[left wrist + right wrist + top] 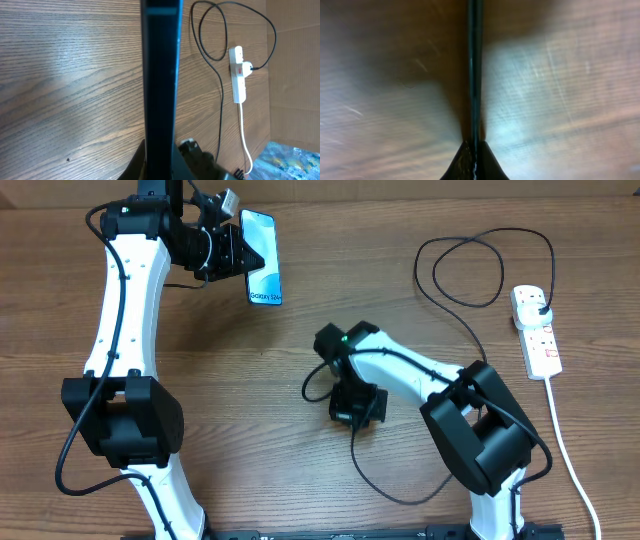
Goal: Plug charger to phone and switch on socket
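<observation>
My left gripper is shut on the phone and holds it off the table at the back left, teal screen up, "Galaxy S24" text at its near end. In the left wrist view the phone shows edge-on as a dark bar between the fingers. My right gripper is low at the table's middle, shut on the black charger cable. The right wrist view shows the cable pinched between the fingertips; its connector tip is hidden. The charger's plug sits in the white socket strip at the right.
The charger cable loops at the back right and trails across the wood table. The strip's thick white cord runs toward the front right edge. The left wrist view shows the strip, the right arm and a blue patterned surface.
</observation>
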